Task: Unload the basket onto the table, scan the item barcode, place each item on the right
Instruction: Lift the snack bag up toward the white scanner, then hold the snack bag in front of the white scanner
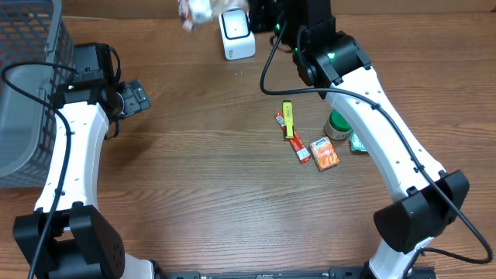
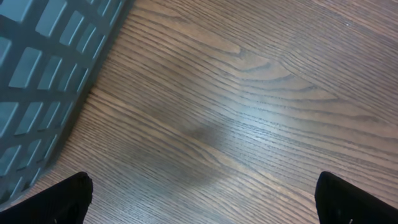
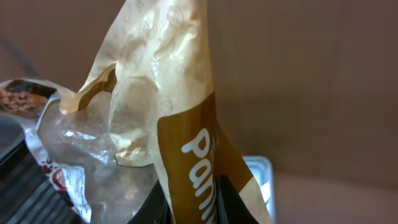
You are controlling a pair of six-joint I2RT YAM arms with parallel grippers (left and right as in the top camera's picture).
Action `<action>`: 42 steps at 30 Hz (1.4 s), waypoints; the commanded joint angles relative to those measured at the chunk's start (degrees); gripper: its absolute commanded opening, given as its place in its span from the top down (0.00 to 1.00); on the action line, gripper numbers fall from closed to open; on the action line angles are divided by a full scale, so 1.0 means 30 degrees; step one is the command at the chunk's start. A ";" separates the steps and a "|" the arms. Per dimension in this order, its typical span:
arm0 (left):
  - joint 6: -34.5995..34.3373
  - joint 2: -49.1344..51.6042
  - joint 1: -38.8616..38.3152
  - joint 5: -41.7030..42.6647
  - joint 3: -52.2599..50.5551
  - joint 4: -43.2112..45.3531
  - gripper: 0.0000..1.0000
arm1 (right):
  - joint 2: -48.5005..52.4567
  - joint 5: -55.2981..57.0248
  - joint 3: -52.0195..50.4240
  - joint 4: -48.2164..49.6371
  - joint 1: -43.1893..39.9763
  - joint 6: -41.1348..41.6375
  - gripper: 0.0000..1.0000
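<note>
Overhead, the right arm (image 1: 372,116) reaches to the far edge of the table (image 1: 194,194). There a crumpled snack bag (image 1: 194,11) shows blurred, just left of the white scanner (image 1: 236,35). The gripper on that arm is lost in the dark clutter up there. Other goods lie clustered near the middle: a yellow stick (image 1: 287,118), a red stick (image 1: 298,147), an orange packet (image 1: 324,153), a green-lidded tub (image 1: 338,124) and a teal packet (image 1: 358,142). The left gripper (image 1: 133,96) sits beside the grey basket (image 1: 31,46), well apart from all of this.

The left wrist view gives us bare table, a corner of the basket and 2 dark fingertips (image 2: 62,199) at the bottom corners. The jaws stand wide apart with nothing between them.

The right wrist view is filled by the bag, cream and brown film with white lettering. It rises from the right gripper (image 3: 193,208), whose dark fingers (image 3: 231,198) are pinched together on its lower part. We take the pale rectangle behind it for the scanner.

We cannot find a barcode on the faces shown, so the scan may miss if the code is turned away. Wrinkles and glare on the film could also spoil the read. The pinch holds only thin, slippery film, and a quick turn could let the bag sag, swing or slide out.
</note>
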 commanded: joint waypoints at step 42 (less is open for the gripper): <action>0.0364 -0.0262 -0.0131 0.0146 0.0270 0.0015 0.00 | 1.0229 1.4877 0.0007 1.3551 0.1020 -1.1009 0.96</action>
